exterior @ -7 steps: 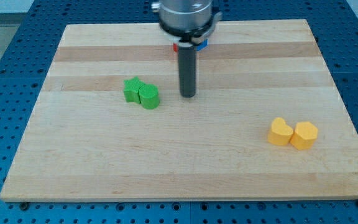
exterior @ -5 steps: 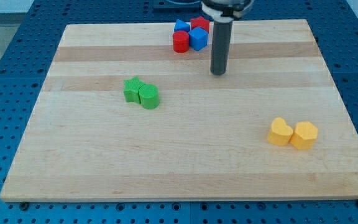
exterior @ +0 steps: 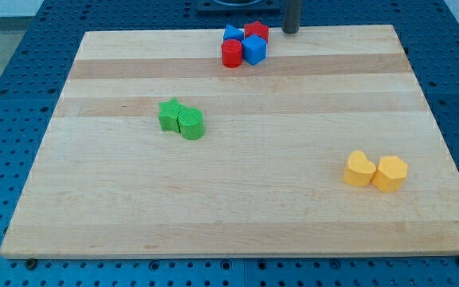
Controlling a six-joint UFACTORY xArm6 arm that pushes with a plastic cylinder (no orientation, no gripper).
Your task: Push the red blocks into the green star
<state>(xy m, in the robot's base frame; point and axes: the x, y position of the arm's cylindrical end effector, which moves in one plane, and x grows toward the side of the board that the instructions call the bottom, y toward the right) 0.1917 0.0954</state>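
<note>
While the tip (exterior: 291, 31) sits at the worktop's (exterior: 237, 199) 12 o'clock edge, just beside the cluster with the red cylinder (exterior: 231, 53) and red block (exterior: 256, 32), no end effector shows. It should swing behind them and drive toward 7 o'clock, at the green star (exterior: 169, 115).

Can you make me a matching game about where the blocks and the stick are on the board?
Things:
1. green blocks
2. yellow blocks
3. red and blue blocks
4. my tip

Places:
A. the view's top edge, right of the red and blue cluster
B. the view's lower right
C. left of the middle
D. the view's top, near the middle

Pairs: 1-C, 2-B, 3-D, 4-A
</note>
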